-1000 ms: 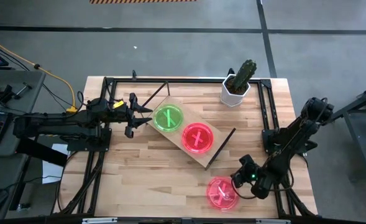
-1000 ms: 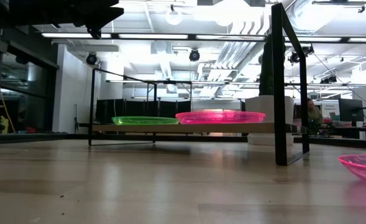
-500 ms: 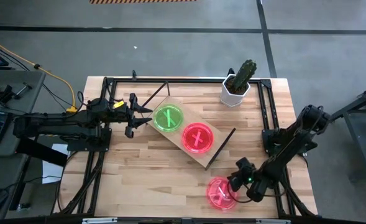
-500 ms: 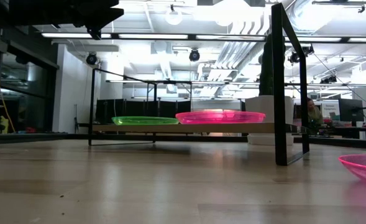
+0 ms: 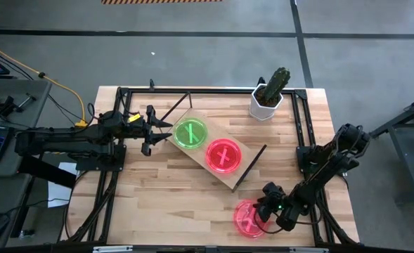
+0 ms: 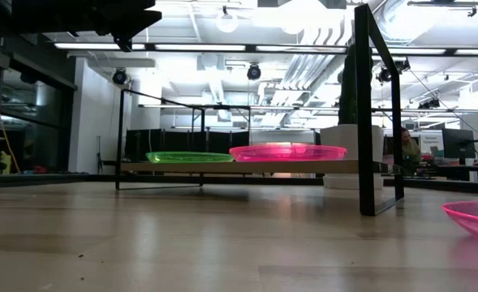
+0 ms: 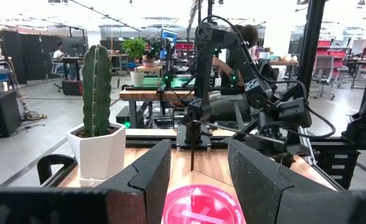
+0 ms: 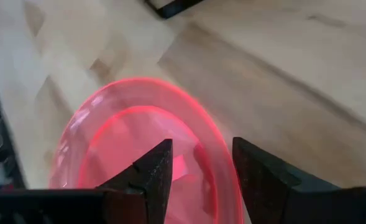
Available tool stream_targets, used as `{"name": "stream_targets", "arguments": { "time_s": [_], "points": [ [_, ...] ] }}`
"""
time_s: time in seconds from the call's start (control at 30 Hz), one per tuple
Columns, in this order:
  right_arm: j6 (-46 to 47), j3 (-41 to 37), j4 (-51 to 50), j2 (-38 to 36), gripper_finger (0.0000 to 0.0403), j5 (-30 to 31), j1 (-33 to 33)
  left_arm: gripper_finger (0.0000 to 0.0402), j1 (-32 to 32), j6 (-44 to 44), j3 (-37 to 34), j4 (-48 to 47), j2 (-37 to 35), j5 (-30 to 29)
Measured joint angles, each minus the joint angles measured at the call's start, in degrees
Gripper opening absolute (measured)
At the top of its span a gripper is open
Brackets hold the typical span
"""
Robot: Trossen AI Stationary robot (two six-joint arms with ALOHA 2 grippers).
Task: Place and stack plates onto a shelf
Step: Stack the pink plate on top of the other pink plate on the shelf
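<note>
Right pincer astride pink plate rim; unlabelled

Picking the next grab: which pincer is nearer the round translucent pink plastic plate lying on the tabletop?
Right pincer, open over the pink plate's rim. Left pincer waits by the shelf.
</note>
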Motion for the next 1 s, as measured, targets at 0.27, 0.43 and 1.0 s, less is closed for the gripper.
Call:
{"name": "stream_targets", "arguments": {
  "time_s": [0.27, 0.43, 1.0],
  "points": [
    [-2.77, 0.00, 1.00, 0.02, 0.0138, -0.85, 0.07, 0.0152, -0.01, -0.02, 0.00, -0.03, 0.01, 0.00],
    [-5.01, 0.00, 0.39, 0.02, 0.0085, -0.75, 0.07, 0.0152, 0.00, -0.02, 0.00, -0.03, 0.00, 0.00],
    [-8.82, 0.00, 9.31, -0.14, 0.0001, -5.90, -0.01, 0.0152, 0.00, -0.01, 0.00, -0.01, 0.01, -0.01]
  ]
}}
